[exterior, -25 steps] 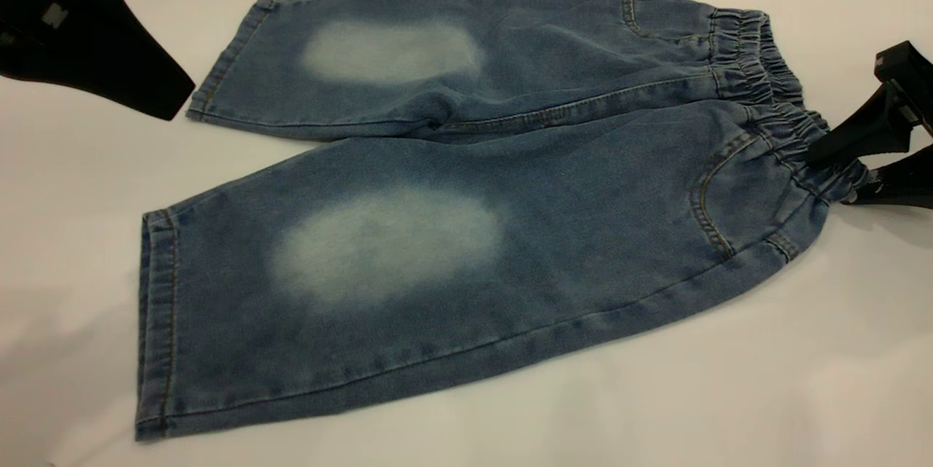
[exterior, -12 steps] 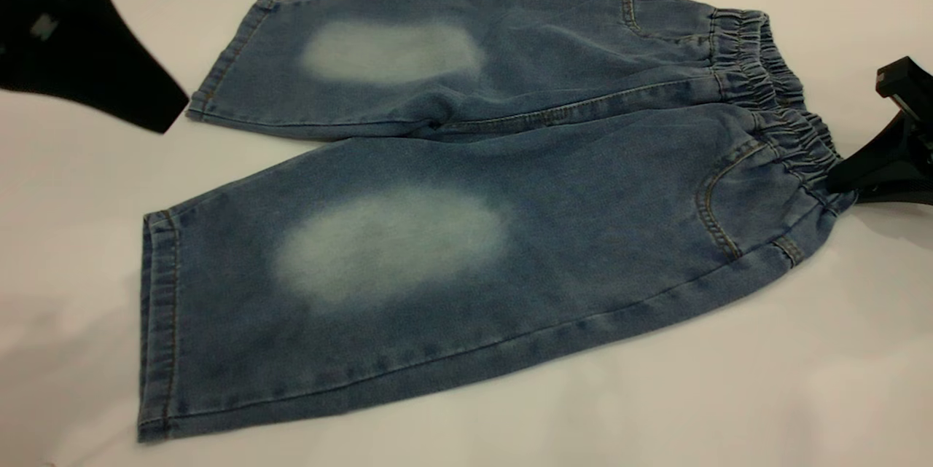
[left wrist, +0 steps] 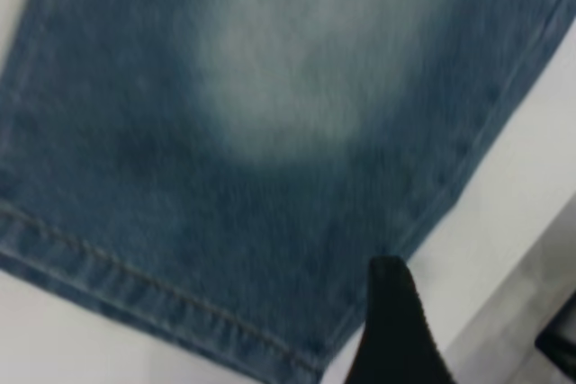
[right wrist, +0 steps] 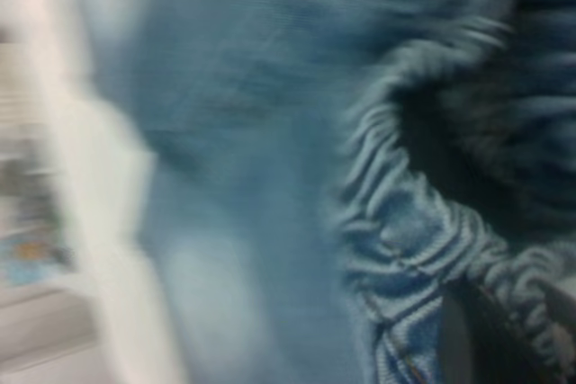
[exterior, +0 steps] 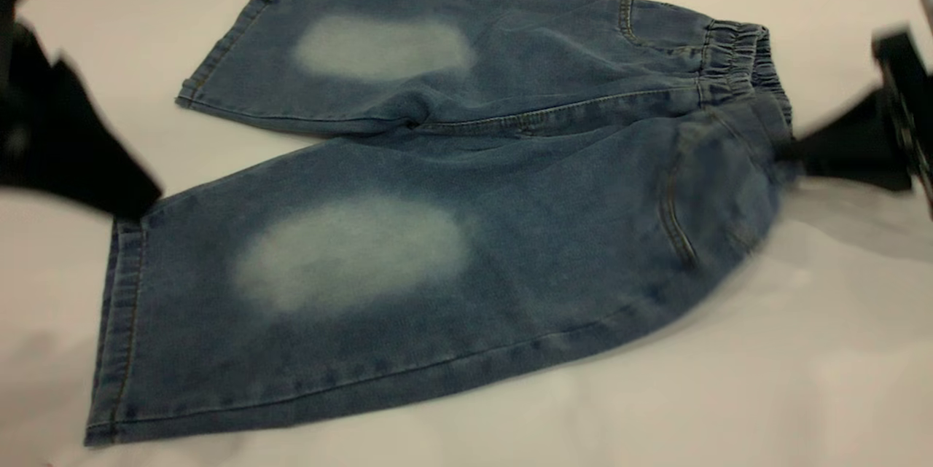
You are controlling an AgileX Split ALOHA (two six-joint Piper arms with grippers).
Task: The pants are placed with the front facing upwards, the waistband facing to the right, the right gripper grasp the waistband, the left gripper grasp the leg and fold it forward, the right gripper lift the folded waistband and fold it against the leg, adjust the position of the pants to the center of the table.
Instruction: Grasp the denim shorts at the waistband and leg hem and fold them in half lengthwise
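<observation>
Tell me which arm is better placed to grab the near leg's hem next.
The left. Its tool sits right at the hem corner of the pants' near leg, at the table's left side. The right tool is at the waistband on the opposite end, already occupied there.

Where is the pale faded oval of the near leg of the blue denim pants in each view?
Exterior view: pale faded oval, lower left of centre, on the near leg.
Left wrist view: same oval, upper middle.
Right wrist view: cannot be identified; the view is too blurred.
Shared landmark: the stitched leg hem.
</observation>
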